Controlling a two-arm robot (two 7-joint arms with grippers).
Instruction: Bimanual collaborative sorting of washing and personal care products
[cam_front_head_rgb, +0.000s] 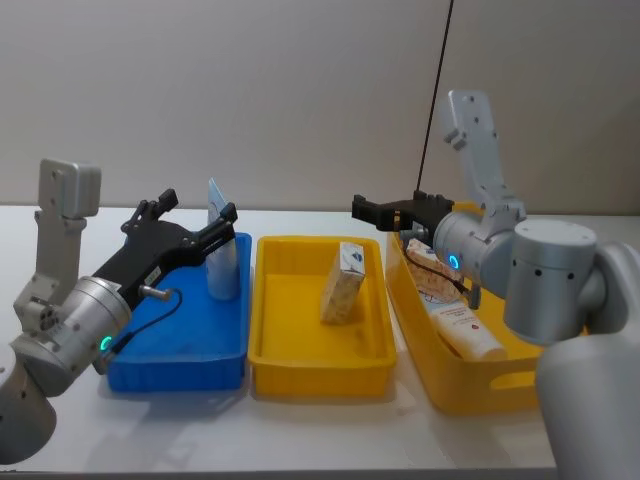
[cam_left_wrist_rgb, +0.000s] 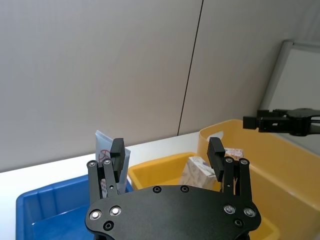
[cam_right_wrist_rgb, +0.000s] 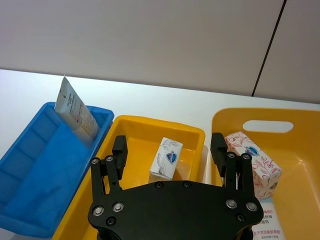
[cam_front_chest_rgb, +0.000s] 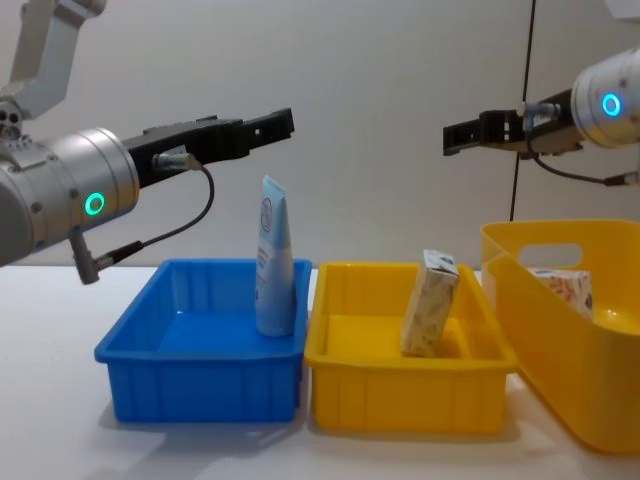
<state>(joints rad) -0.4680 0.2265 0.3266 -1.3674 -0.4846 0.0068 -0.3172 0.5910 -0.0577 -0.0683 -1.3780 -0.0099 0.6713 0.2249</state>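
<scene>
A white tabletop (cam_front_head_rgb: 300, 440) carries three bins in a row: a blue bin (cam_front_chest_rgb: 200, 350) on the robot's left holds a pale-blue squeeze tube (cam_front_chest_rgb: 273, 258) standing upright on its cap, crimped end up, against the far right corner, just below and beyond the open, empty left end effector (cam_front_chest_rgb: 280, 123) hovering above it. In the middle yellow bin (cam_front_chest_rgb: 410, 375) a cream box (cam_front_chest_rgb: 430, 303) stands on end, tilted slightly, long axis near vertical. The larger yellow bin (cam_front_head_rgb: 480, 385) on the right holds a second box (cam_right_wrist_rgb: 252, 157) and a tube (cam_front_head_rgb: 462, 325) lying flat, under the raised right end effector (cam_front_chest_rgb: 452, 135), fingers spread, gripping nothing.
</scene>
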